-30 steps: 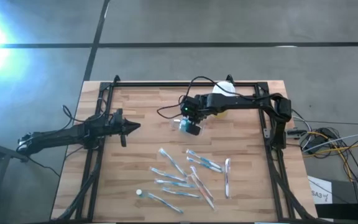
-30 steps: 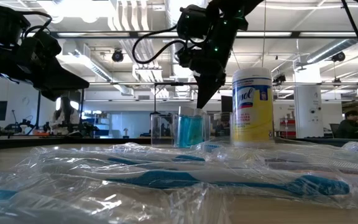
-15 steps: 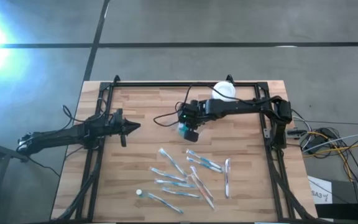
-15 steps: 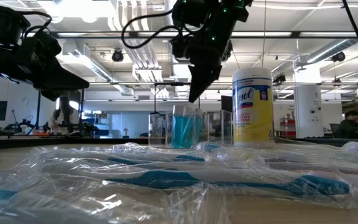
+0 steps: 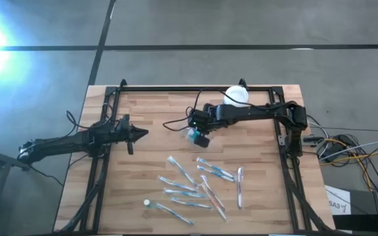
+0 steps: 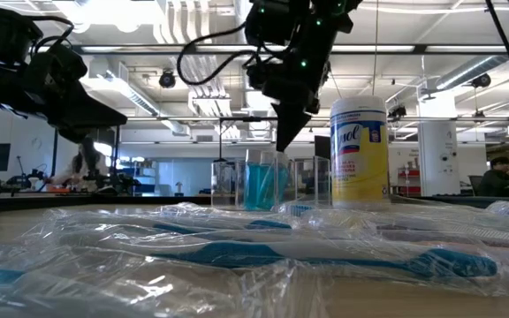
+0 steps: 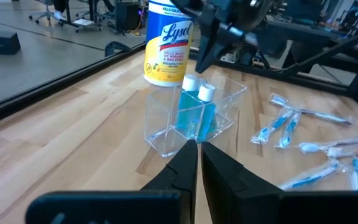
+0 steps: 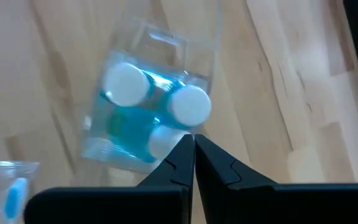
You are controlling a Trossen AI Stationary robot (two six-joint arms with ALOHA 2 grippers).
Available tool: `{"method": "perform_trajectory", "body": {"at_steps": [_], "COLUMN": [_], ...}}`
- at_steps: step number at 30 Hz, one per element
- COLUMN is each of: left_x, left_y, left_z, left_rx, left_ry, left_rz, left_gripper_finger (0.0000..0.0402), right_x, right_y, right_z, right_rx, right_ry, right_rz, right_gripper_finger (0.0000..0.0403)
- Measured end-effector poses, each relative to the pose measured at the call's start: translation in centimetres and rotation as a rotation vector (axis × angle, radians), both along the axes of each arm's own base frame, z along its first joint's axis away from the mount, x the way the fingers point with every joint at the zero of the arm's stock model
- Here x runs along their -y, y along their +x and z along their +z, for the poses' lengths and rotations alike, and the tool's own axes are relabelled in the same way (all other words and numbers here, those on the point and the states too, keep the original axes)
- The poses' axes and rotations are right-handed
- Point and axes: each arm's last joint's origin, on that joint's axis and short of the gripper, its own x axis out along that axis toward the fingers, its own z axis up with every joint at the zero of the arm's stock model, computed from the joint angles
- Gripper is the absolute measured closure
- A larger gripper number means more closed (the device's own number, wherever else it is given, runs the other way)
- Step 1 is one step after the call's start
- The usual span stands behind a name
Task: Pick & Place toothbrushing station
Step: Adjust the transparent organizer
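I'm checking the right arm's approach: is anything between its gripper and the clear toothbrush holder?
Nothing visible. The right gripper hangs directly over the clear holder, fingers shut, above its white-capped blue bottles. The canister stands off to one side.

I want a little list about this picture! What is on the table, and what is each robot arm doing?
main thing: toothbrushing station, a clear plastic holder standing on the wooden table
inside it: blue bottles with white caps
right tool: fingers shut, directly above the station, not holding it
left tool: fingers shut, waiting at the table's left side, pointing toward the station
behind the station: canister with a white lid and yellow label
front of the table: wrapped toothbrushes scattered in a loose group
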Motion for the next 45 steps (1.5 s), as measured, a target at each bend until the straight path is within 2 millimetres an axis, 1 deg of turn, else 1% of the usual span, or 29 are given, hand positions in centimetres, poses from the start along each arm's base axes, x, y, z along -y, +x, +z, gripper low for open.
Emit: {"method": "perform_trajectory", "body": {"at_steps": [5,9,12,14,18,23,25,29,32,34,38,43,45], "left_x": [0.0,-0.2,-0.5,-0.9,-2.1,-3.9,-4.8,-6.2,-7.1,-7.6,-8.3,-8.9,-9.1], "left_y": [0.2,0.8,1.4,1.9,3.2,5.5,6.6,8.6,10.2,11.0,12.6,13.7,13.9], "left_z": [-0.3,-0.5,-0.4,-0.4,0.2,0.3,0.8,0.6,0.8,0.4,0.9,1.9,2.4], "left_rx": [-0.033,-0.057,-0.048,-0.067,-0.115,-0.253,-0.259,-0.288,-0.295,-0.332,-0.326,-0.313,-0.305], "left_ry": [0.006,0.01,0.053,0.093,0.11,0.107,0.116,0.113,0.112,0.109,0.139,0.172,0.191], "left_rz": [-0.007,-0.007,0.051,0.12,0.182,0.198,0.216,0.169,0.146,0.136,0.117,0.116,0.113], "left_gripper_finger": [0.0376,0.0376,0.0376,0.0376,0.0376,0.0376,0.0376,0.0376,0.0376,0.0376,0.0376,0.0376,0.0376], "right_x": [0.5,0.7,0.7,0.2,-1.8,-5.3,-6.7,-8.8,-9.5,-9.5,-9.2,-8.4,-8.0], "right_y": [0.0,-0.2,-0.3,-0.2,-0.2,-0.2,-0.2,-0.4,-0.5,-0.5,-1.2,-2.0,-2.3], "right_z": [0.0,0.3,0.6,0.7,1.1,1.6,1.7,1.7,0.9,0.0,-1.9,-4.2,-4.7], "right_rx": [0.002,0.005,0.016,0.023,0.036,0.051,0.059,0.069,0.064,0.066,0.032,0.01,0.002], "right_ry": [-0.03,-0.034,-0.034,-0.032,-0.027,-0.016,-0.008,0.043,0.097,0.103,0.12,0.133,0.135], "right_rz": [-0.022,-0.029,-0.034,-0.032,0.011,0.1,0.128,0.176,0.202,0.199,0.152,0.094,0.063], "right_gripper_finger": [0.0394,0.0394,0.0394,0.0394,0.0394,0.0394,0.0394,0.0394,0.0394,0.0394,0.0394,0.0394,0.0394]}}
